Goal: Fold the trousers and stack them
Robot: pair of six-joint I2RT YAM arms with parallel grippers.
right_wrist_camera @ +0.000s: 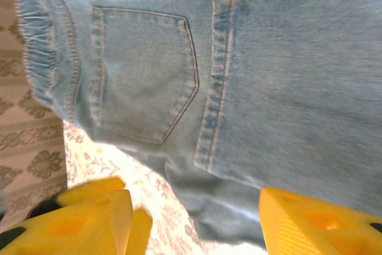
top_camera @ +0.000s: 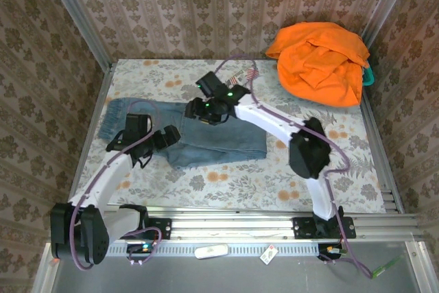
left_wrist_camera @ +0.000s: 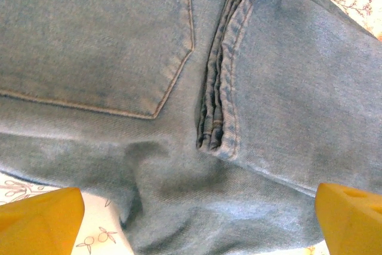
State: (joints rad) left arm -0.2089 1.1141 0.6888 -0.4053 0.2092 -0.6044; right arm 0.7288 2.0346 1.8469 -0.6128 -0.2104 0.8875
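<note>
The light blue jeans point(top_camera: 223, 143) lie folded on the flowered table cover, their gathered waistband point(top_camera: 110, 118) towards the left. My left gripper point(top_camera: 163, 138) hovers open over the jeans' near edge. In the left wrist view its gripper point(left_wrist_camera: 197, 225) has yellow fingertips point(left_wrist_camera: 42, 222) spread wide over denim point(left_wrist_camera: 119, 40) with a back pocket and a folded leg hem point(left_wrist_camera: 224, 88). My right gripper point(top_camera: 204, 109) is open above the jeans' far edge. The right wrist view shows that gripper point(right_wrist_camera: 197, 219) over the pocket point(right_wrist_camera: 143, 76) and the elastic waistband point(right_wrist_camera: 39, 58), holding nothing.
A bright orange garment point(top_camera: 319, 60) is heaped at the back right corner, with a teal object point(top_camera: 369, 75) beside it. A small striped item point(top_camera: 241, 73) lies behind the right gripper. Patterned walls close in the table on three sides; a metal rail point(top_camera: 274, 223) runs along the near edge.
</note>
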